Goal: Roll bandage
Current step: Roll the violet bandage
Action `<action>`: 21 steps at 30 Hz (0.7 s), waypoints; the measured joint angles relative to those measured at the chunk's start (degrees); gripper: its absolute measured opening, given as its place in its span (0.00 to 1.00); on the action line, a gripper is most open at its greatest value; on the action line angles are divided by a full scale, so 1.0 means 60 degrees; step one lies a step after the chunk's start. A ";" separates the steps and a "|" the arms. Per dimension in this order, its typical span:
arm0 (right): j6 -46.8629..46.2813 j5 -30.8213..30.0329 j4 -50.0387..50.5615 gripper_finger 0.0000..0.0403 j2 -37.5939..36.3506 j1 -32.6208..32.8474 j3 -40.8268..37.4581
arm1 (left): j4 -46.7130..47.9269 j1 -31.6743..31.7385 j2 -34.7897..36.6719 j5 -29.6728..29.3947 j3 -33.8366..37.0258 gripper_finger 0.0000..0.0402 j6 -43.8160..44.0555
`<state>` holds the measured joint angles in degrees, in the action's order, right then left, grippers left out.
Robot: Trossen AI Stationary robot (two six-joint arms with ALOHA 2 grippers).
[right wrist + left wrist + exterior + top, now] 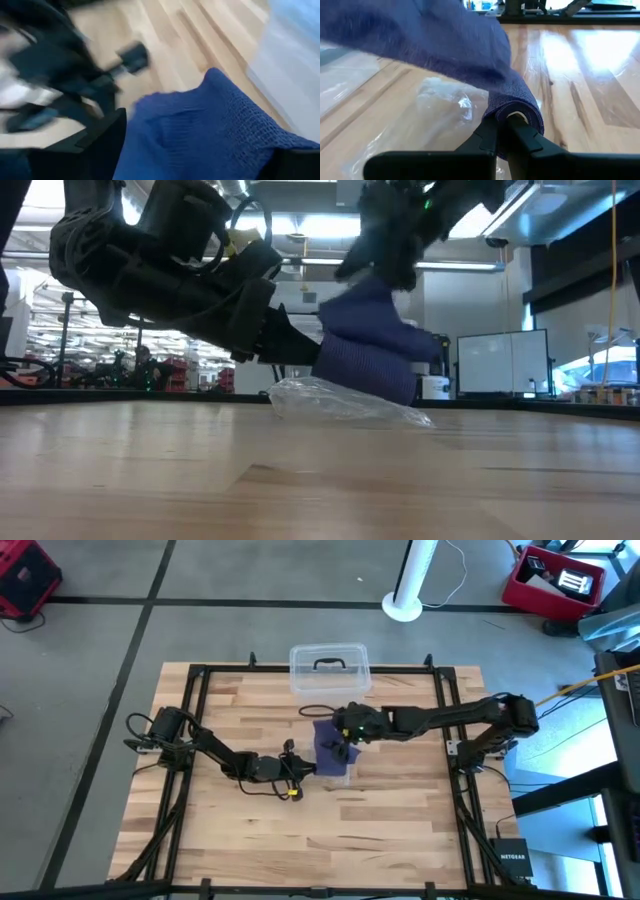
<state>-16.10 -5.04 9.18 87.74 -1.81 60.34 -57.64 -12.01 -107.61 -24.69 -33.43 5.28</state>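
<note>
The bandage point(332, 748) looks soft, light and floppy, so it is best held at its rolled end and its loose end. It hangs just above the table point(400, 830), near the middle, over a clear bag point(345, 402). The left gripper point(506, 131) is pressed together on the rolled end. The right gripper point(346, 734) is spread wide around the loose end.

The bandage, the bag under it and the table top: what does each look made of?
The bandage: soft knitted fabric, matte blue-purple; its weave shows in the right wrist view, and it drapes in folds. The bag: thin clear plastic, glossy and crinkled, with the wood showing through. The table top: light wooden planks with visible grain, smooth and slightly shiny, probably varnished.
</note>
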 joint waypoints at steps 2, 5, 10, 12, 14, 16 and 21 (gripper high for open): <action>0.0056 0.0021 0.0044 0.80 -0.0371 0.0244 0.0009 | 0.0010 0.0002 0.0000 0.0000 0.0000 0.03 -0.0021; 0.0283 -0.0290 0.0921 0.80 -0.0817 0.0563 0.0011 | 0.0000 0.0000 0.0000 -0.0004 0.0000 0.03 -0.0153; 0.0566 -0.0837 0.2195 0.80 -0.0994 0.0882 0.0011 | 0.0006 -0.0004 0.0000 0.0004 0.0000 0.03 -0.0153; 0.0592 -0.0826 0.2615 0.80 -0.0994 0.0985 -0.0019 | -0.0058 -0.0004 0.0000 0.0004 0.0000 0.03 -0.0152; 0.0558 -0.1001 0.2702 0.80 -0.0994 0.1078 -0.0165 | -0.0076 -0.0004 0.0004 0.0004 0.0000 0.03 -0.0148; 0.0304 -0.1291 0.2647 0.80 -0.0991 0.1084 -0.0311 | -0.0053 -0.0004 0.0004 0.0004 0.0000 0.03 -0.0142; 0.0296 -0.1484 0.1918 0.80 -0.0987 0.1207 -0.0988 | -0.0045 -0.0001 0.0004 0.0004 0.0000 0.03 -0.0139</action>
<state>-14.33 -13.95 20.69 81.82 5.43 54.41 -57.91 -12.02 -107.59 -24.67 -33.43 4.45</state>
